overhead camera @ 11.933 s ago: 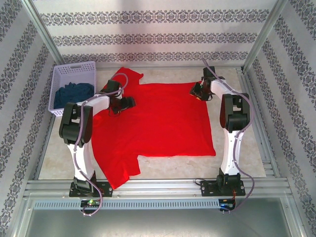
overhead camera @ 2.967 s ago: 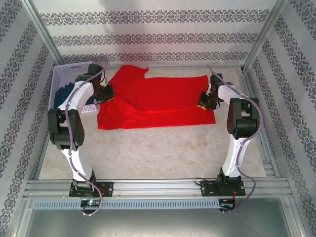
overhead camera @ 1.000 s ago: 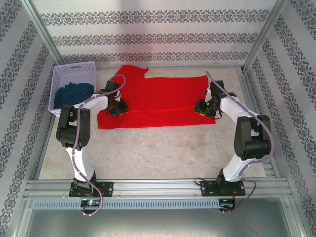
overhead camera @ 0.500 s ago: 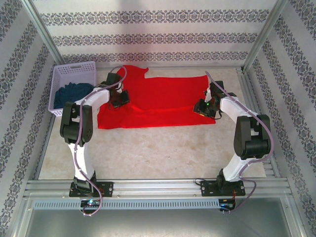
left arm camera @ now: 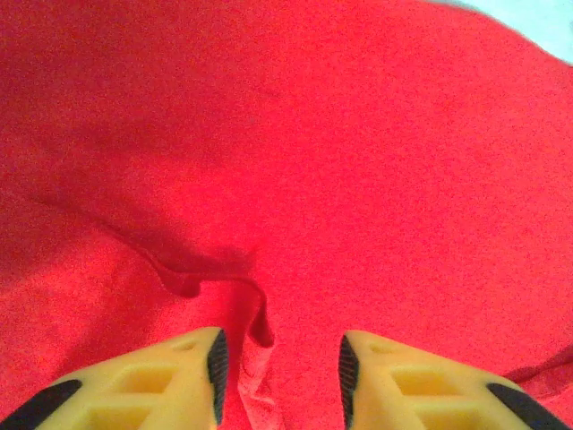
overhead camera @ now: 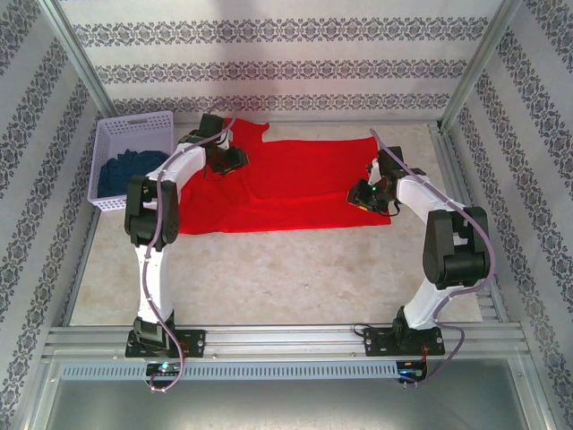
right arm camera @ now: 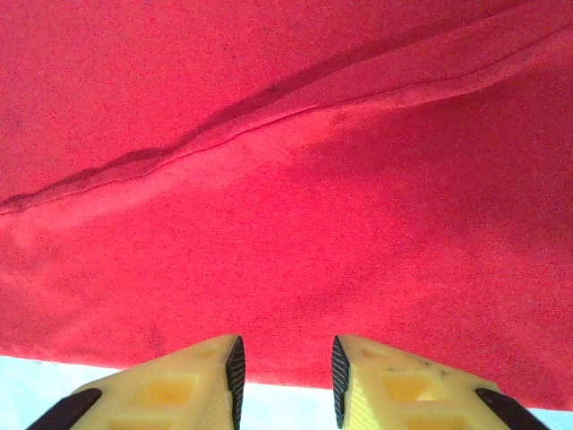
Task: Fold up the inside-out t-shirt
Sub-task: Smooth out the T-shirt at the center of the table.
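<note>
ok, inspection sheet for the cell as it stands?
surface: pale table, shirt across its far half
job's things: red t-shirt folded into a wide band, sleeve poking out far left
clutter: white basket far left, dark blue cloth inside
end effectors: left end effector open over a cloth ridge; right end effector open at the shirt's edge
cables: cables routed along both arms
surroundings: patterned walls, metal frame
</note>
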Tool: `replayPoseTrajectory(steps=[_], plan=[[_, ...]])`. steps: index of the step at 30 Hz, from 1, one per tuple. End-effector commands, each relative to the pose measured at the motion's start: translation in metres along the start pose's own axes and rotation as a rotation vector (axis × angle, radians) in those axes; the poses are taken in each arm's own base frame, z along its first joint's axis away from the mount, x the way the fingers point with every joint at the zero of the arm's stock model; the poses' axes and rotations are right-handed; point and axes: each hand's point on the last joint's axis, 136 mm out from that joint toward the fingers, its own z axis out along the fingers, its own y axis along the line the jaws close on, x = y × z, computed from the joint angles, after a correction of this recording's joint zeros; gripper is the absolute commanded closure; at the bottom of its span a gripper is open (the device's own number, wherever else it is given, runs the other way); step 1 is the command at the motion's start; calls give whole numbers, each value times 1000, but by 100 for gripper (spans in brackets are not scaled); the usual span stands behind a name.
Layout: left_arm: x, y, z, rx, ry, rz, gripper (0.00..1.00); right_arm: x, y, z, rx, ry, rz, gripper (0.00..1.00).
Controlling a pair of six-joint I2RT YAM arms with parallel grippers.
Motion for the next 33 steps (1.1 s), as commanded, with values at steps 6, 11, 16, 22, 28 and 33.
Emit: replayPoseTrajectory(steps=[6,11,16,22,28,33], plan=[[8,40,-36,-75,-74,-24,54,11,45,11,-92,5,-119,64],[-1,72,-46,-179,-105,-3,53,19,135,24,-212,-77,-353,53],[-15,88,-42,-249,-95,80,52,10,212,54,-306,-140,-406,50],[-24,85,-25,-223,-48,142,51,0,263,99,-324,-150,-332,53],[-30,91,-12,-239,11,163,50,-9,283,139,-290,-150,-272,54],[-33,92,-4,-211,36,160,49,-10,293,162,-280,-132,-265,54]])
